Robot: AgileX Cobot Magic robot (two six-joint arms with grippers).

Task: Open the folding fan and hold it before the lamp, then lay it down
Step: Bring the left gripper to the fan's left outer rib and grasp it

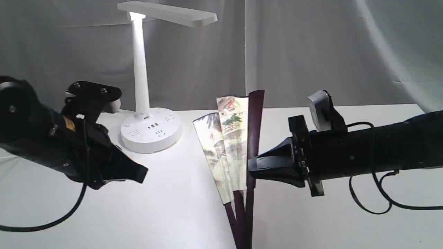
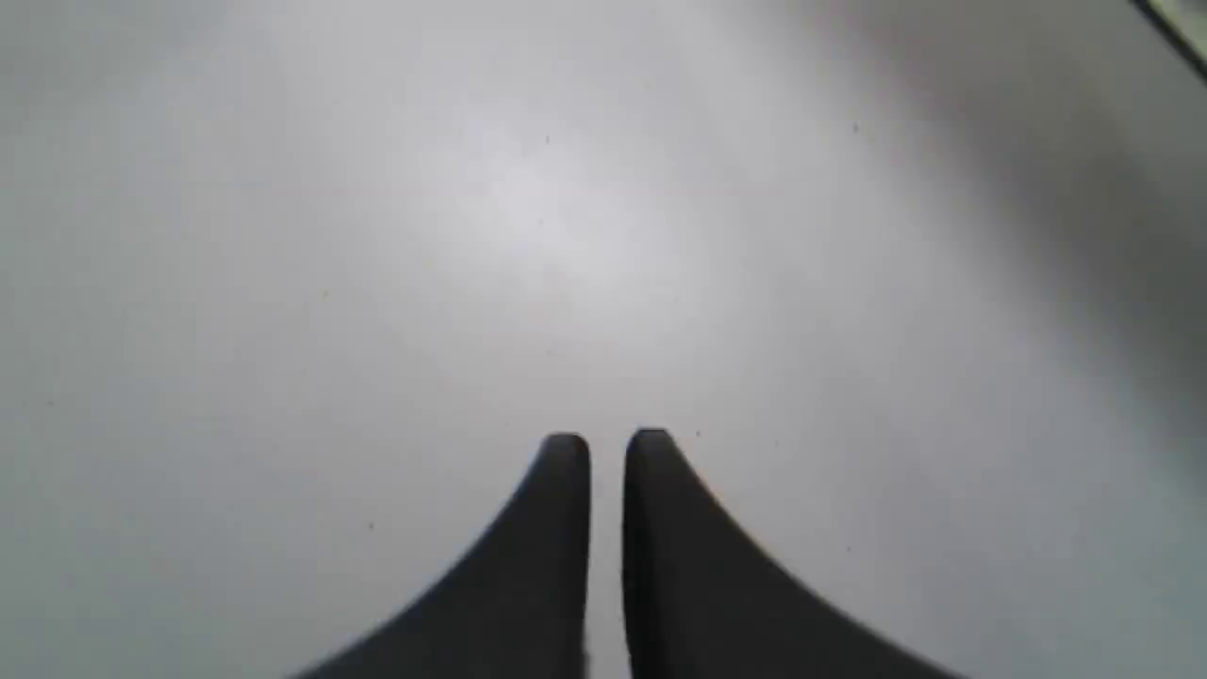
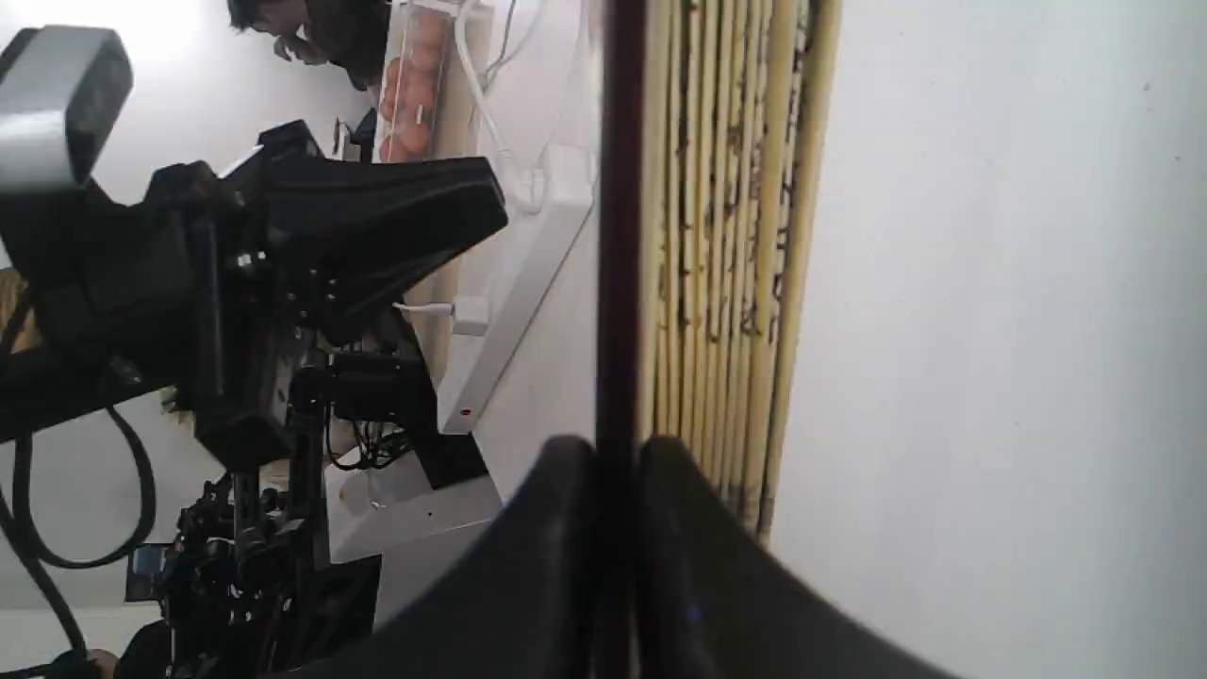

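Note:
The folding fan (image 1: 228, 138) stands upright near the middle of the exterior view, only partly spread, with a few painted cream pleats fanned to the left of its dark maroon outer rib (image 1: 255, 121). My right gripper (image 1: 252, 169) is shut on that rib from the right; the right wrist view shows the rib (image 3: 622, 189) pinched between the jaws with the folded pleats (image 3: 735, 236) beside it. The lit white lamp (image 1: 142, 86) stands at the back left. My left gripper (image 1: 143, 173) hovers over the table left of the fan, shut and empty (image 2: 606, 443).
The white table (image 1: 173, 214) carries the lamp's round base (image 1: 151, 133). A grey curtain (image 1: 311, 52) hangs behind. Black cables trail from both arms (image 1: 373, 204). In the right wrist view my left arm (image 3: 283, 245) and a white power strip (image 3: 528, 273) lie beyond the fan.

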